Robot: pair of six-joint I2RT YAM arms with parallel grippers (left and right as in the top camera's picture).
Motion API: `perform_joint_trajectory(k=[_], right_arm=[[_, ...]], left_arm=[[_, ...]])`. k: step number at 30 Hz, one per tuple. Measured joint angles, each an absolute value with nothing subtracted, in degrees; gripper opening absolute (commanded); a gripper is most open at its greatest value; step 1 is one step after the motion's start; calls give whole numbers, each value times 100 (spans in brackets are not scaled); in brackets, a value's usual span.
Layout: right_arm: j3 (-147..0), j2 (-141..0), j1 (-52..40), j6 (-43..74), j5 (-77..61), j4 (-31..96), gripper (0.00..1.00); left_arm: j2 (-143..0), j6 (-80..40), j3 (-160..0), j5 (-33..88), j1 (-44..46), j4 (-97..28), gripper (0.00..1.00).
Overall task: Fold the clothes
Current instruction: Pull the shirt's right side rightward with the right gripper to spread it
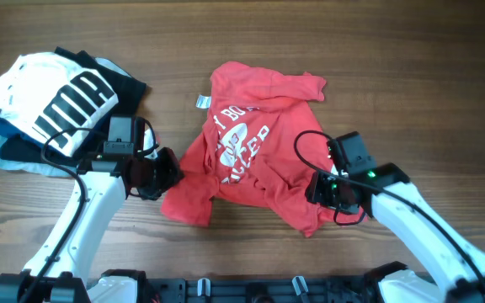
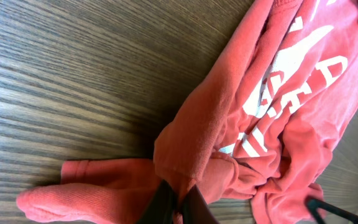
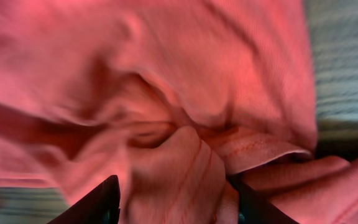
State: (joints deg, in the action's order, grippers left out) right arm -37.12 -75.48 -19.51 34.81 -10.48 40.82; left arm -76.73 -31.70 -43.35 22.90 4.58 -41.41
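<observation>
- A wooden table (image 1: 411,50) fills the whole overhead view, mid-brown with darker streaks
- Its grain runs side to side across that view in long, fine lines
- In the left wrist view the same surface looks greyer, with a pale sheen toward the upper left
- The light is soft and even, and shadows on the wood are faint and blurred at their edges
</observation>
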Motion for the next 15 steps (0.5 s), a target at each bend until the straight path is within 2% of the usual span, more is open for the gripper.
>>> perform_joint_trajectory(k=[1, 2, 6, 9, 14, 15], right_arm=[[-3708, -7793, -1951, 3452, -1057, 4077, 16], [-3708, -7979, -1951, 3437, -1066, 4069, 4], [-3708, -8272, -1949, 3459, -1087, 3999, 4], [-3913, -8141, -1951, 3461, -996, 4442, 4], [-5380, -7194, -1538, 3437, 165, 4989, 4], [-5575, -7102, -1385, 3343, 355, 4936, 18]], left_arm=[[-7673, -3159, -4335, 2290, 458, -4141, 4], [-7673, -3155, -4335, 2292, 458, -4143, 4], [-7673, -3153, -4335, 2294, 458, -4167, 4], [-7673, -3140, -4335, 2272, 458, -4211, 4], [-7673, -3068, -4335, 1999, 458, -4390, 4], [-7673, -3068, -4335, 1925, 458, -4416, 4]])
